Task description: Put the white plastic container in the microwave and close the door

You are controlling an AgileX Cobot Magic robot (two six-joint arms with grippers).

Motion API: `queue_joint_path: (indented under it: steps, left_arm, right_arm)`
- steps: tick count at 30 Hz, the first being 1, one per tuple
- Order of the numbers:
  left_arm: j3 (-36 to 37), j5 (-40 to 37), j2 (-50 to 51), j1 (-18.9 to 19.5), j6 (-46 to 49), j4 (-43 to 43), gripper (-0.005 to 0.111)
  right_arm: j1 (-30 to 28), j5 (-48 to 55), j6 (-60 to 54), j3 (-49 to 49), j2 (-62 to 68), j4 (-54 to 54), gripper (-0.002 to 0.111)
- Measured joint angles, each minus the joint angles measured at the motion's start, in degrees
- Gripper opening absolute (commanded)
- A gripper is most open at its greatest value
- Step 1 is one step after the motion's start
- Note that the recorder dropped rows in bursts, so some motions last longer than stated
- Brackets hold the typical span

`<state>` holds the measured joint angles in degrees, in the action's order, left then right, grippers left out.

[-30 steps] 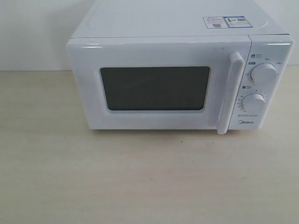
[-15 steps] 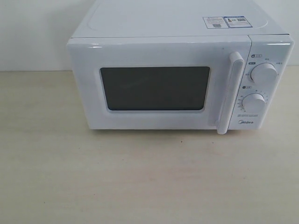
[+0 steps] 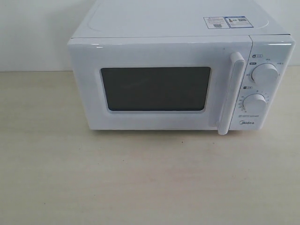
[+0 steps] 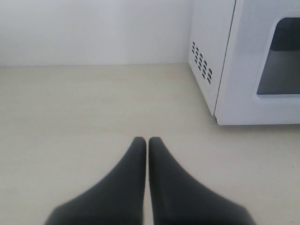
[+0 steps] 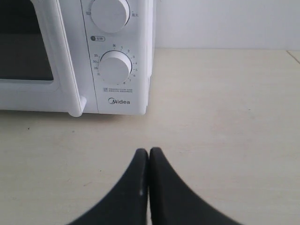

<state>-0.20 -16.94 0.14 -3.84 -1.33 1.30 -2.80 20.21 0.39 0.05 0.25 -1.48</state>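
Note:
The white Midea microwave (image 3: 178, 28) stands at the back of the pale table (image 3: 140, 178). Its door (image 3: 154, 54) is closed, with a dark window (image 3: 155, 89) and a vertical bar handle (image 3: 232, 93). Two round dials (image 3: 264, 74) sit to the right of the handle. The white plastic container is out of view in every frame. Neither gripper appears in the exterior view. My left gripper (image 4: 148, 140) is shut and empty over the table, left of the microwave (image 4: 243, 61). My right gripper (image 5: 149, 151) is shut and empty in front of the dial panel (image 5: 116, 68).
A plain white wall (image 3: 33, 33) rises behind the table. Vent holes (image 4: 201, 63) mark the microwave's left side. Bare tabletop (image 5: 225, 103) stretches to the right of the oven, with the table's edge showing at the far corner (image 5: 295, 55).

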Motion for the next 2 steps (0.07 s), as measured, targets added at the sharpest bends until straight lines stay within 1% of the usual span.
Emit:
queue_joint_path:
  steps: [2]
  left_arm:
    - [0.00,0.00,0.00,0.00,0.00,0.00,0.004]
  right_arm:
    - [0.00,0.00,0.00,0.00,0.00,0.00,0.000]
